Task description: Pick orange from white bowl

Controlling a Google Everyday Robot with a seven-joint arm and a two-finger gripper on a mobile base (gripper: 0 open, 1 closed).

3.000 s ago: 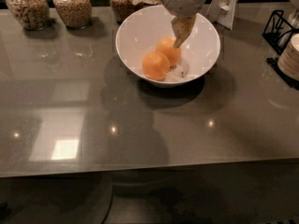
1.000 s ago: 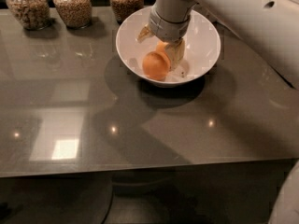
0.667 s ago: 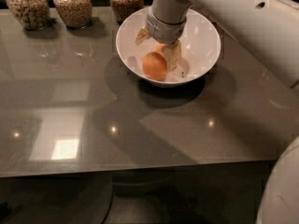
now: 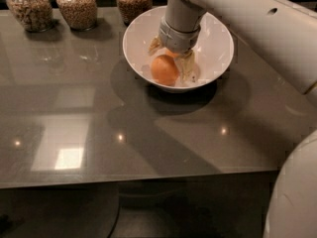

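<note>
Hand [image 4: 172,58] in white bowl [image 4: 223,38] w/ orange [image 4: 163,69], glossy table [image 4: 148,133].

Three jars [image 4: 77,6], two oranges [image 4: 164,69], pincer [image 4: 172,56] in one bowl [image 4: 220,31]

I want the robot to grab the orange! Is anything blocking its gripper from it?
Nothing visible does. The gripper is down inside the round glossy white bowl, right at the round orange fruit, with nothing between them.

One camera only: it looks from high over the near edge of the bench [image 4: 89,133], tilted down toward the far edge, fairly close. The arm [image 4: 257,29] enters from the right. The gripper [image 4: 172,57] sits in the white bowl [image 4: 218,38] by the far edge.
</note>
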